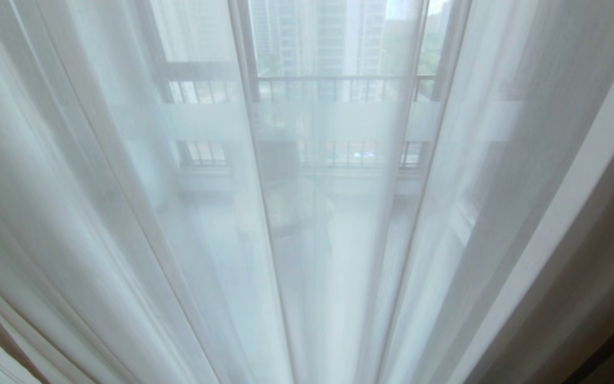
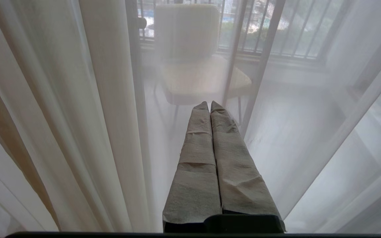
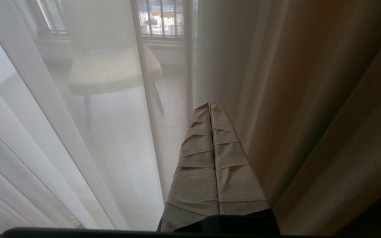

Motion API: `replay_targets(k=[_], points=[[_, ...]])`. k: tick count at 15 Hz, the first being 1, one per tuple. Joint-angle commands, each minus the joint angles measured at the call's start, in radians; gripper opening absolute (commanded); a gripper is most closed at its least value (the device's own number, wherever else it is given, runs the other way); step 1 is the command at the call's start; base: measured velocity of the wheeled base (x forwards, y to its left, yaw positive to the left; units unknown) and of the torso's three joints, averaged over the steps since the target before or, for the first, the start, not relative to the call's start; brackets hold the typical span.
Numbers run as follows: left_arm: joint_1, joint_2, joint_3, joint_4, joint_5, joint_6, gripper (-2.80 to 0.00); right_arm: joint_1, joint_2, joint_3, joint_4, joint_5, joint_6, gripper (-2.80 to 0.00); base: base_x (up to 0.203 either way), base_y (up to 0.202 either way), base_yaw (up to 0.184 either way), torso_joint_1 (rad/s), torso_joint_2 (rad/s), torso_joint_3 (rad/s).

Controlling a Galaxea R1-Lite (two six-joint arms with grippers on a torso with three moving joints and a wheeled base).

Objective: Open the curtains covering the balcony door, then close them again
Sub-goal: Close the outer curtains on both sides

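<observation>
My left pincer [image 2: 209,105] is together — both wrapped fingers [image 2: 197,158] pressed flat against each other, holding nothing. My right pincer [image 3: 209,105] is in the same state: fingers [image 3: 233,165] together, nothing between them.

The curtains are drawn across the door. The sheer [image 1: 339,240] hangs directly ahead of both pincers in long vertical folds; whether either tip touches the fabric cannot be told. The cream drape [image 2: 107,99] hangs just beside my left pincer on its outer side. A second, darker drape panel [image 3: 309,115] hangs just beside my right pincer on its outer side.

The door [image 1: 240,80] stands beyond the sheer, ahead of both pincers — dark frame posts and a frosted band [image 1: 190,121] show through the fabric. A pale chair [image 2: 190,49] stands beyond the glass, ahead of my left pincer, with railing bars [image 1: 339,88] behind it.
</observation>
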Motion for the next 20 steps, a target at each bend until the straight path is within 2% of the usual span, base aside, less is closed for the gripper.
replay_targets(k=[1, 4, 6, 10, 12, 14, 15, 17, 20], points=[[0.000, -0.001, 0.000, 0.000, 0.001, -0.001, -2.80, 0.000, 0.000, 0.000, 0.001, -0.001, -0.003, -2.80, 0.000, 0.000, 0.000, 0.000, 0.00, 0.000], [0.000, -0.001, 0.000, 0.000, 0.000, -0.001, -2.80, -0.001, 0.000, -0.001, -0.019, 0.003, -0.008, -2.80, 0.000, 0.000, 0.000, 0.000, 0.00, 0.000], [0.000, -0.001, 0.000, 0.000, 0.000, -0.001, -2.80, 0.000, 0.000, -0.016, -0.079, 0.018, -0.043, -2.80, 0.000, 0.000, 0.000, 0.000, 0.00, 0.000], [0.000, -0.001, 0.000, 0.000, 0.001, -0.001, -2.80, -0.003, 0.033, -0.137, -0.063, 0.042, -0.094, -2.80, 0.000, 0.000, 0.000, 0.000, 0.00, 0.000], [0.000, -0.001, 0.000, 0.000, 0.001, -0.001, -2.80, -0.005, 0.118, -0.212, -0.057, 0.015, -0.106, -2.80, 0.000, 0.000, 0.000, 0.000, 0.00, 0.000], [0.000, -0.001, 0.000, 0.000, -0.001, -0.001, -2.80, -0.029, 0.232, -0.292, -0.055, -0.053, -0.105, -2.80, 0.000, 0.000, 0.000, 0.000, 0.00, 0.000], [0.000, -0.001, 0.000, 0.000, -0.001, -0.001, -2.80, -0.070, 0.304, -0.340, -0.054, -0.077, -0.096, -2.80, 0.000, 0.000, 0.000, 0.000, 0.00, 0.000], [0.000, -0.002, 0.000, 0.000, 0.001, -0.001, -2.80, -0.207, 0.448, -0.458, -0.038, -0.097, -0.049, -2.80, 0.000, 0.000, 0.000, 0.000, 0.00, 0.000], [0.000, -0.001, 0.000, 0.000, 0.001, -0.001, -2.80, -0.471, 0.630, -0.622, -0.005, -0.056, 0.008, -2.80, 0.000, 0.000, 0.000, 0.000, 0.00, 0.000]])
